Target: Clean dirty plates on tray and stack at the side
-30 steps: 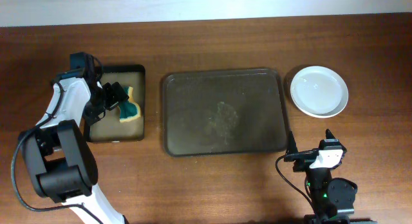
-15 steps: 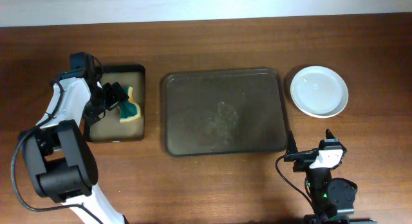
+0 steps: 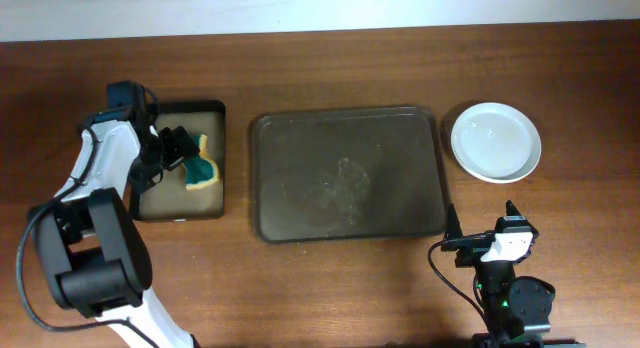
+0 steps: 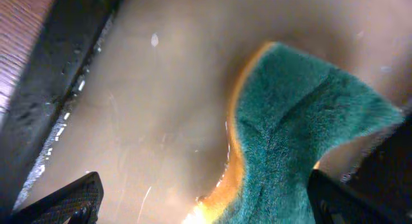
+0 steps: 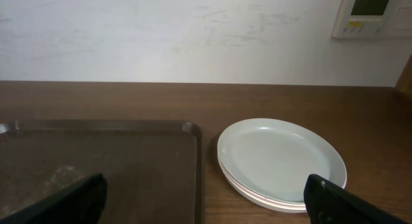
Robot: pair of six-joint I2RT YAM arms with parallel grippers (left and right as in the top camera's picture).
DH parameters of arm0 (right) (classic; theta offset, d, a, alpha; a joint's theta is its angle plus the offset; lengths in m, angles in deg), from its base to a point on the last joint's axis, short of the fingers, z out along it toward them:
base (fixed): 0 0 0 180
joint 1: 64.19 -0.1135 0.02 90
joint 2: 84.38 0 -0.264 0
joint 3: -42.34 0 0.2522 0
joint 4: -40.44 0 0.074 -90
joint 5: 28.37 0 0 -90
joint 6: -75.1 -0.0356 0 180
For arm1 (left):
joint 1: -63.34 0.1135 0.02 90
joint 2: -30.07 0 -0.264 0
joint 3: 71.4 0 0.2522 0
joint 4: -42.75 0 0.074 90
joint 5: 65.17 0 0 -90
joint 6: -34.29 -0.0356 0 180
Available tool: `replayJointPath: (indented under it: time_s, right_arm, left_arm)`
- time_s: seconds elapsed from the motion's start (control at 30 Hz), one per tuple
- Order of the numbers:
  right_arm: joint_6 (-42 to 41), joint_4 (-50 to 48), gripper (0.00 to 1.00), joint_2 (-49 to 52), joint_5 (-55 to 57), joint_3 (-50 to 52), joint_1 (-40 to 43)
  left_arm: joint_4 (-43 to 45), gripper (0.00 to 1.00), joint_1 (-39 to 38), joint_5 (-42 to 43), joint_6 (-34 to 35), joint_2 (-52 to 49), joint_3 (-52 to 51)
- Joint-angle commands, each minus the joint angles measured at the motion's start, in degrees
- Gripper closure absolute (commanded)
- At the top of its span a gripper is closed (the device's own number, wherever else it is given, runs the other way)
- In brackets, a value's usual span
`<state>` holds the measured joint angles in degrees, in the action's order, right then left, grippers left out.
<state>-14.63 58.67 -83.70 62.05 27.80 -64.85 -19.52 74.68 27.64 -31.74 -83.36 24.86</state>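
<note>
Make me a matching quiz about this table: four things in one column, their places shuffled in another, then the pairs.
Things
1. sponge
2. plates
3. big brown tray
4. small black tray

Places
A. right end of the table
B. centre
C. left end
D. inside the small black tray

Pairs: 1-D, 2-A, 3-B, 4-C

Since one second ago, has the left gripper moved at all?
No. The left gripper sits at the same spot over the small black tray, just beside the sponge.
</note>
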Motion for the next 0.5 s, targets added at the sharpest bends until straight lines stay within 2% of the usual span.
replayJointPath:
  time_s: [0.0, 0.07, 0.23, 0.47]
  right_arm:
    - [0.4, 0.2, 0.02, -0.5, 0.7, 0.5, 0.4]
    - [0.4, 0.2, 0.02, -0.5, 0.7, 0.5, 0.4]
    - [0.4, 0.2, 0.02, -0.5, 0.7, 0.5, 0.4]
    - [0.4, 0.2, 0.02, -0.5, 0.7, 0.5, 0.4]
  left_arm:
    - [1.6, 0.01, 0.3, 4.1, -0.5, 8.9, 0.8]
    - [2.4, 0.01, -0.1, 1.6, -0.5, 12.9, 0.6]
    - [14.4, 0.01, -2.4, 0.5, -1.4, 25.2, -6.0]
    - [27.5, 0.01, -6.0, 0.7, -15.8, 53.0, -23.4]
